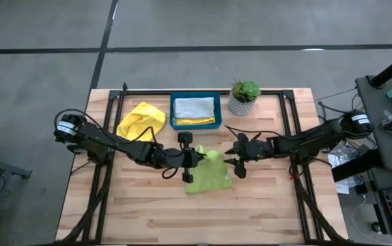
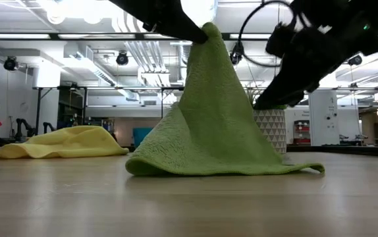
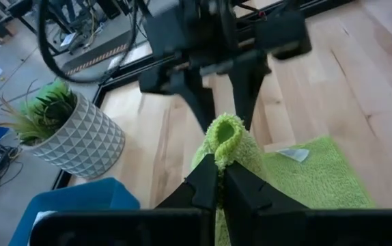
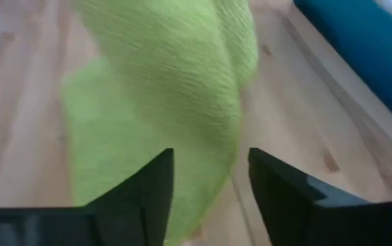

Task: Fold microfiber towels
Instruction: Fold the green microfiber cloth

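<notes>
Both arms reach inward low over the table's [image 1: 264,205] middle. The left gripper [image 3: 218,179] is clenched on a peak of the lime green towel [image 2: 222,131], lifting it tent-like while its hem rests on the wood. The right gripper [image 4: 206,184] faces it, fingers parted, grasping nothing.

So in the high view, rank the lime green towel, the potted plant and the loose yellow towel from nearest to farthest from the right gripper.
1. Lime green towel, just left of the right gripper, its corner pinched by the left gripper.
2. Potted plant, at the table's far edge.
3. Yellow towel, far-left, beyond the teal tray.
</notes>
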Action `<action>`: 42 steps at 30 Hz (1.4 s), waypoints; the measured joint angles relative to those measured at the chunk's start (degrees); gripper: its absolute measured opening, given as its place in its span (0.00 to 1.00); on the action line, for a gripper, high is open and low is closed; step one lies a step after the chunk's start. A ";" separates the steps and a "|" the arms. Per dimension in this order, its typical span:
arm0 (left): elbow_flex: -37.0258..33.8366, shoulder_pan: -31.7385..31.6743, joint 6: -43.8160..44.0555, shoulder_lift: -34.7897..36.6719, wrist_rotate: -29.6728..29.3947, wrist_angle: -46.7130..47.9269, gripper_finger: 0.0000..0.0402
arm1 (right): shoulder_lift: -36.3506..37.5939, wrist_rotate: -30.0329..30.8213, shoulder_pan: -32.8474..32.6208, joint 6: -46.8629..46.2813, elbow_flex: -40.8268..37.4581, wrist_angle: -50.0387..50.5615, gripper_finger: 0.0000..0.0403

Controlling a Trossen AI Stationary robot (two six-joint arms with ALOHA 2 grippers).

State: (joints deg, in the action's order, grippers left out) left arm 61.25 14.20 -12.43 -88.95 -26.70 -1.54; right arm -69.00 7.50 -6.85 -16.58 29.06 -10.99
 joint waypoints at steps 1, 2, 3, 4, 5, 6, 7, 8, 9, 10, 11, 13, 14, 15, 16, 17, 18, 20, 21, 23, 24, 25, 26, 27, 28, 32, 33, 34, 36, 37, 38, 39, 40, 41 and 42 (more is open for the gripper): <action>0.00 0.00 -0.01 0.00 0.00 -0.01 0.00 | -1.31 0.03 0.58 -0.01 0.16 -0.39 0.45; 0.00 0.00 -0.19 0.00 0.00 -0.13 0.00 | -2.59 0.07 1.17 -0.02 0.40 -0.47 0.48; 0.00 0.00 -0.29 0.00 -0.02 -0.48 0.00 | -3.87 0.08 1.71 -0.01 0.65 -0.59 0.50; 0.00 0.00 -0.42 0.00 -0.02 -0.63 0.00 | -5.30 0.08 2.09 0.04 0.84 -1.66 0.52; 0.00 0.00 -0.44 0.00 -0.02 -0.63 0.00 | -6.71 -0.07 2.34 0.41 1.06 -3.33 0.54; 0.00 0.00 -0.44 0.00 -0.02 -0.60 0.00 | -8.06 -0.81 2.36 1.31 1.23 -5.25 0.55; -0.01 0.00 -0.46 0.00 -0.02 -0.56 0.00 | -9.25 -2.10 2.34 2.67 1.29 -7.20 0.55; -0.08 0.00 -0.46 0.00 -0.02 -0.55 0.00 | -10.34 -3.07 2.30 4.08 1.39 -9.36 0.53; -0.23 0.00 -0.46 0.00 -0.02 -0.55 0.00 | -11.08 -3.70 2.24 5.31 1.62 -11.11 0.51; -0.43 0.00 -0.46 0.00 -0.04 -0.57 0.00 | -11.43 -4.33 2.23 6.32 1.87 -11.92 0.47; -0.66 0.00 -0.42 0.00 -0.04 -0.34 0.00 | -11.52 -4.54 2.23 7.45 2.24 -11.81 0.41; -0.78 0.00 0.07 0.00 -0.09 1.85 0.00 | -10.82 -4.62 2.25 9.14 3.10 -10.30 0.28; -0.79 0.00 1.02 0.00 0.02 3.20 0.00 | -10.13 -4.89 2.25 10.28 3.50 -8.21 0.20; -0.79 0.01 2.35 0.00 0.89 4.62 0.00 | -9.29 -5.79 2.25 10.95 3.96 -5.91 0.12; -0.79 0.02 4.09 0.01 3.38 6.52 0.00 | -8.48 -7.50 2.06 11.58 4.49 -3.59 0.07; -0.80 -0.02 5.97 0.02 7.03 8.62 0.00 | -7.73 -9.99 1.77 11.50 4.90 -1.52 0.06; -1.03 0.00 8.18 0.02 10.94 10.06 0.00 | -7.17 -12.76 1.40 11.06 5.29 0.72 0.05; -2.31 0.06 12.79 0.02 17.23 10.84 0.02 | -7.01 -16.79 0.41 9.36 5.64 2.65 0.03; -3.05 0.10 14.72 -0.30 19.14 10.62 0.03 | -7.07 -17.40 -0.27 8.31 5.64 3.16 0.03; -4.29 0.24 17.44 -0.98 21.25 9.98 0.08 | -8.21 -17.48 -1.81 6.95 5.53 2.85 0.02; -4.90 0.38 18.39 -1.04 22.12 10.29 0.10 | -8.87 -17.41 -2.58 6.71 5.57 2.53 0.02; -5.38 0.39 19.43 -1.14 23.09 9.97 0.13 | -9.70 -17.37 -3.39 6.71 5.57 2.71 0.02; -5.61 0.41 20.39 -1.60 24.42 8.52 0.16 | -10.54 -17.42 -4.07 6.72 5.68 2.94 0.02; -5.85 0.44 21.40 -1.72 26.31 7.38 0.19 | -11.48 -17.26 -4.69 6.73 6.02 3.21 0.02; -6.37 0.44 21.96 -1.60 27.97 8.02 0.22 | -12.42 -16.71 -5.19 6.76 6.51 3.41 0.02; -6.72 0.21 21.86 -1.72 30.58 8.22 0.30 | -15.82 -16.06 -5.53 7.89 9.21 6.52 0.02; -6.75 -0.02 21.26 -1.57 30.49 8.03 0.32 | -16.64 -16.05 -5.51 8.35 10.25 7.86 0.02; -6.75 -0.37 21.04 -1.56 30.14 7.02 0.33 | -17.32 -16.00 -5.51 8.89 11.27 9.42 0.02; -7.00 -0.85 20.87 -1.80 27.55 3.54 0.34 | -18.79 -16.04 -5.51 10.26 13.50 12.12 0.02; -7.31 -1.11 20.72 -2.00 25.82 1.64 0.35 | -19.46 -16.04 -5.51 10.79 14.68 13.10 0.02; -7.42 -1.45 20.41 -2.75 24.19 -0.65 0.35 | -20.09 -16.04 -5.51 11.47 15.71 14.44 0.02; -7.50 -1.75 19.73 -3.65 22.95 -3.57 0.35 | -20.54 -16.04 -5.51 11.96 16.69 15.89 0.02; -7.80 -1.89 19.05 -4.33 22.27 -5.47 0.35 | -20.93 -15.99 -5.51 12.57 17.62 17.13 0.02; -8.07 -2.22 18.12 -5.41 21.89 -6.60 0.35 | -21.37 -15.41 -5.52 13.27 18.60 18.25 0.02; -8.07 -2.46 17.67 -6.78 21.76 -9.26 0.35 | -21.57 -14.31 -5.61 13.86 19.45 19.37 0.02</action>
State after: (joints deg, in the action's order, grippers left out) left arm 53.18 11.74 5.24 -95.73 -4.94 -10.80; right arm -90.58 -6.81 -12.47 -2.72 48.50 8.37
